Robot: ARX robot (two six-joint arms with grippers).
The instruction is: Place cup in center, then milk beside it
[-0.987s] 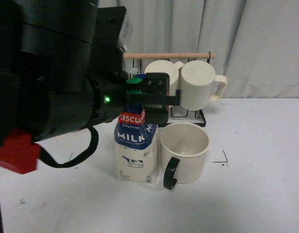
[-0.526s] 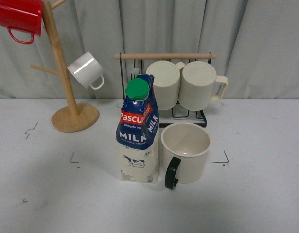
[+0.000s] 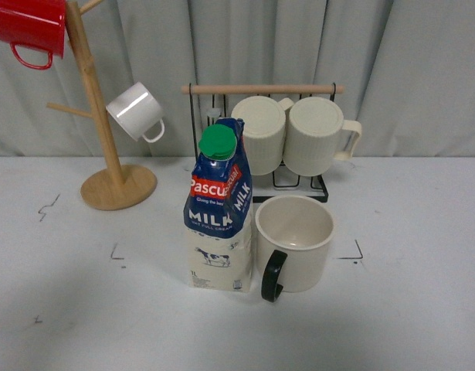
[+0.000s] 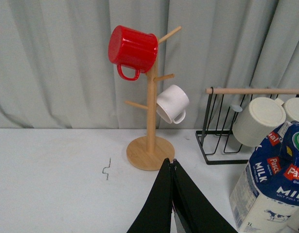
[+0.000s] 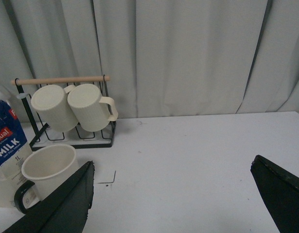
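The cream cup (image 3: 295, 242) with a black handle stands upright on the white patch framed by black corner marks (image 3: 357, 253). The milk carton (image 3: 218, 209) with a green cap stands upright touching the cup's left side. Neither gripper shows in the front view. In the left wrist view my left gripper (image 4: 171, 165) is shut and empty, above the table and apart from the carton (image 4: 272, 187). In the right wrist view my right gripper (image 5: 173, 174) is open and empty, with the cup (image 5: 44, 170) and carton (image 5: 7, 145) beyond its one finger.
A wooden mug tree (image 3: 106, 147) at the back left holds a red mug (image 3: 28, 27) and a small white mug (image 3: 135, 112). A black wire rack (image 3: 299, 182) with a wooden bar holds two ribbed cream mugs (image 3: 287, 135) right behind the cup.
One second ago my left arm filled the left of the front view, its gripper at the carton's top. It has since drawn back out of that view. The carton and cup stand unmoved.
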